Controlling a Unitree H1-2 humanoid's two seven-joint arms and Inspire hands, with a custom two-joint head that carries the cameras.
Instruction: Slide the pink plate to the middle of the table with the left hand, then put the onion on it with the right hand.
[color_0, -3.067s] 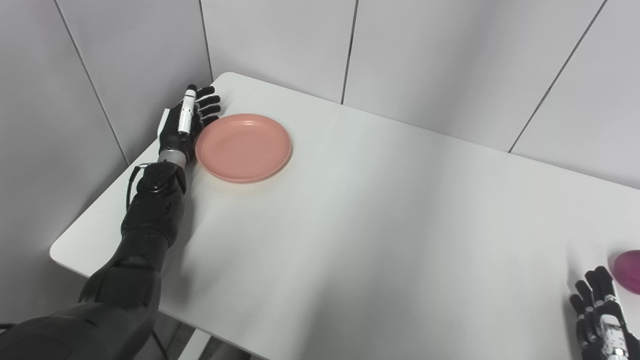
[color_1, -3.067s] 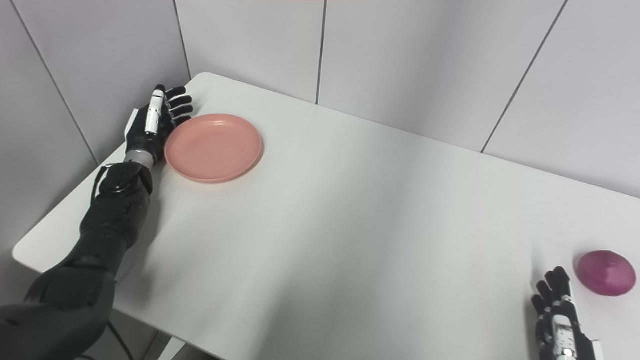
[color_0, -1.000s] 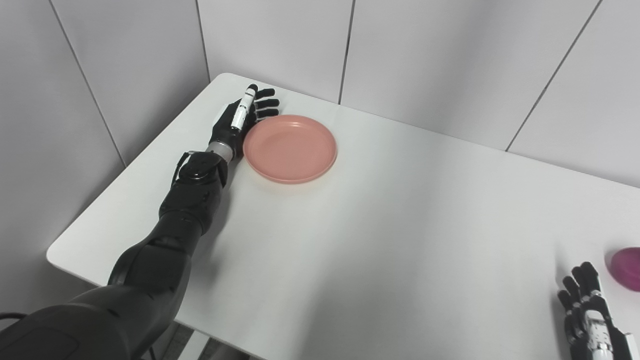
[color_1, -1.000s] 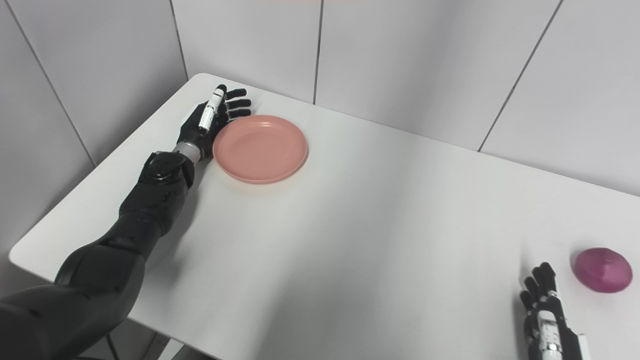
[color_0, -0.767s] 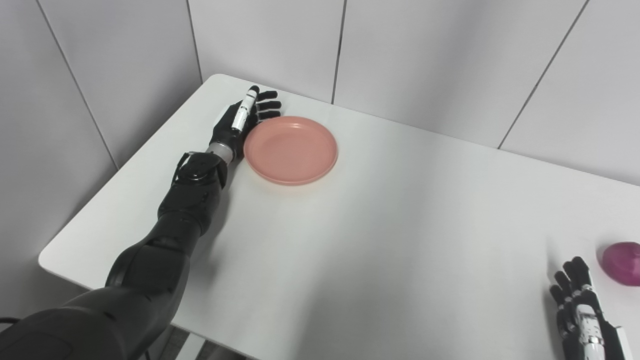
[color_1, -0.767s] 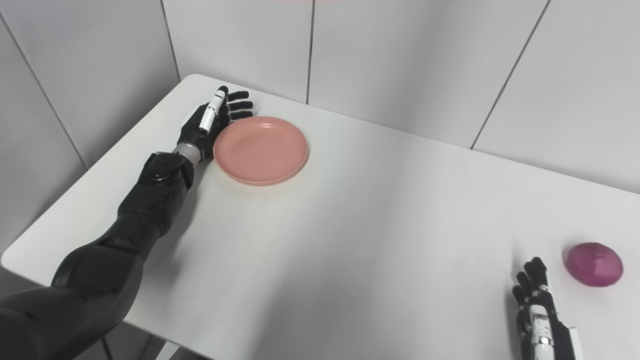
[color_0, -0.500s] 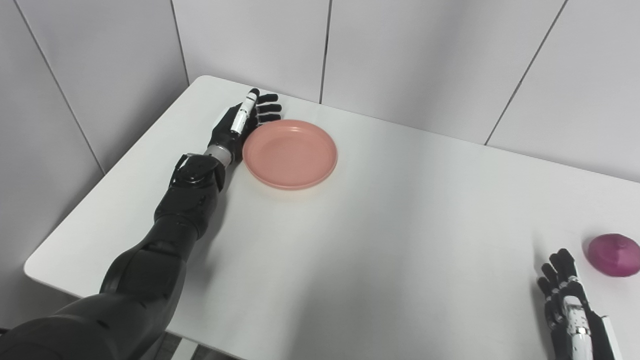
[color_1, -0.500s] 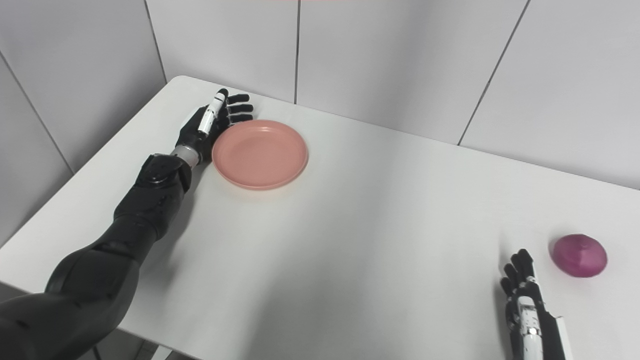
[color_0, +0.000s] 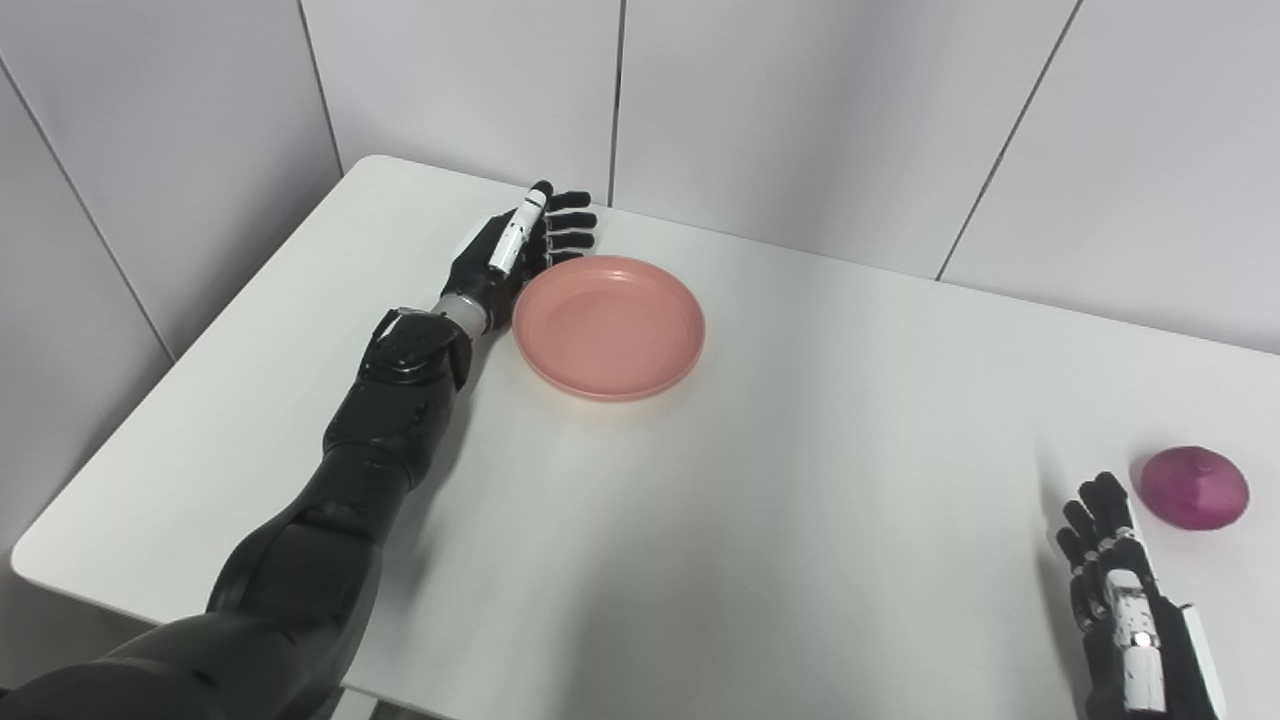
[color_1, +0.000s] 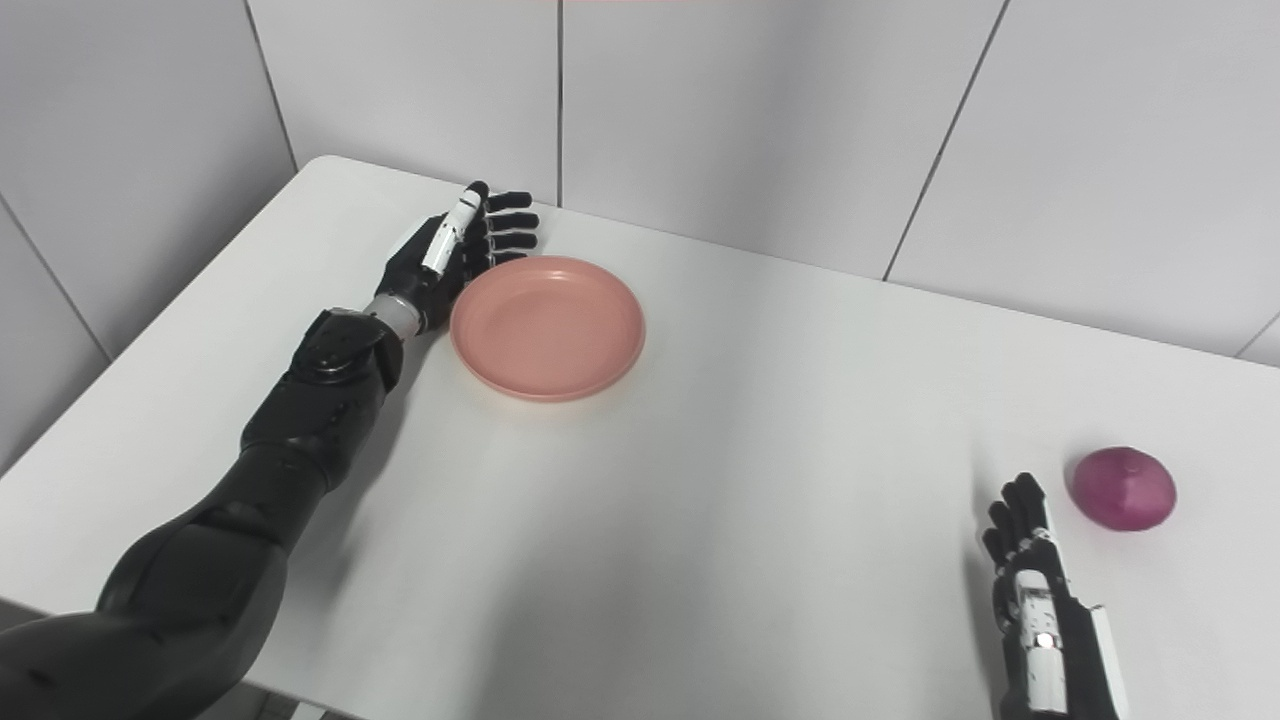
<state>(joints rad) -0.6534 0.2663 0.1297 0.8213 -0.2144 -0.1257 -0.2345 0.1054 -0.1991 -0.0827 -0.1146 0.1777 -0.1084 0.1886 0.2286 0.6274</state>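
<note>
Sliding step: left hand (color_0: 515, 250), fingers spread, presses the pink plate (color_0: 609, 326) rim; next, push toward worktop (color_0: 760, 480) centre.

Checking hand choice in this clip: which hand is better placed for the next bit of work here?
Left. The left hand rests open against the far-left rim of the pink plate, which is not yet at the table's middle. The right hand lies open near the onion, apart from it, far from the plate.
</note>
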